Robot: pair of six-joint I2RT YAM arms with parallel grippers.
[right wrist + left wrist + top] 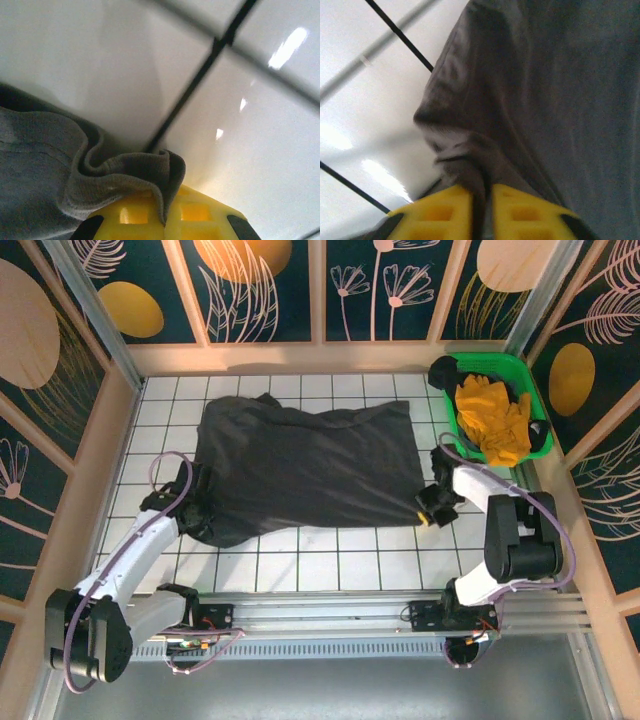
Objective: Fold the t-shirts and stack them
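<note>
A green plastic bin (490, 359) sits in the far right corner of a white tiled table (330, 560) crossed by dark grout lines. Dark wall panels (270, 285) painted with pale flowers and orange discs enclose it, and a metal rail (330, 615) runs along the near edge.

Your right gripper (166, 212) sits at six o'clock, its yellow fingers (210, 205) pinched on a folded hem of the grey t-shirt (40, 165) — the cloth bunches out toward eight o'clock. Beyond lie white tiles (115, 65) — a dark grout line (190, 89) runs from centre toward one o'clock, with glare spots (287, 47) at two.
</note>
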